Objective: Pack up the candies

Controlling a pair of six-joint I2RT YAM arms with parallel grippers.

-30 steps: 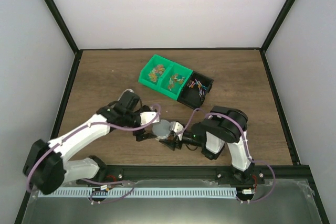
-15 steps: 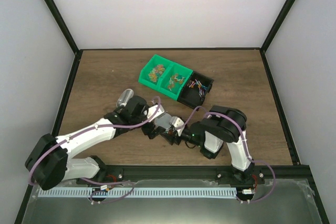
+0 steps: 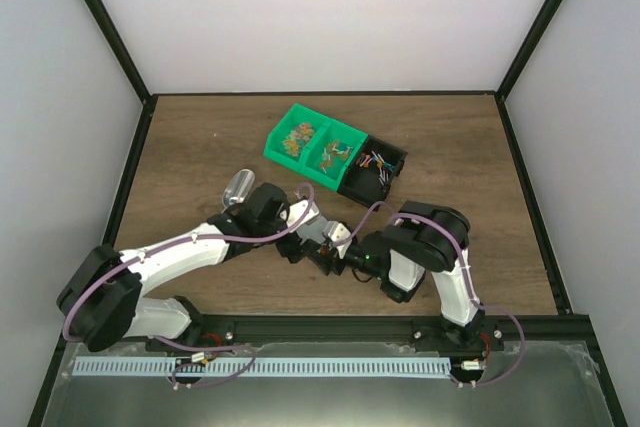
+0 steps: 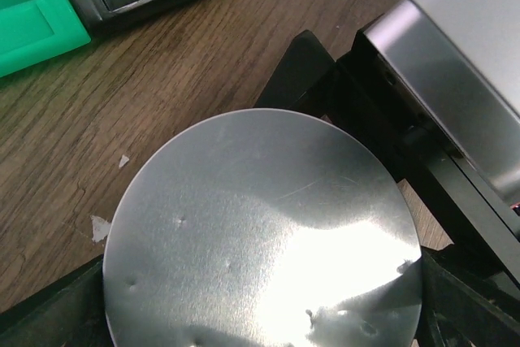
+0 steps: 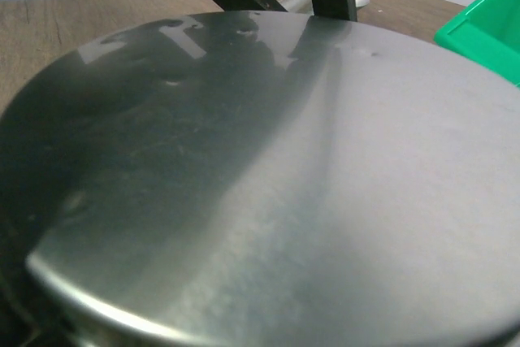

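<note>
Left arm point(image 3: 190, 247) now further right; left tool point(image 4: 256, 312) straddles round silver metal tin point(image 4: 260, 217), grip unclear. Right tool point(image 3: 325, 250) clamps it. Close squarely on rim.

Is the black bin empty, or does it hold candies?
Not empty: the top view shows small mixed-colour candies lying inside the black bin.

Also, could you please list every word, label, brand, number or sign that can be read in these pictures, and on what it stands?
None can be read.
The round metal disc is bare, with only dents and glare.
The green bins and the black bin show no label.
The candies are too small to show any print on their wrappers.
</note>
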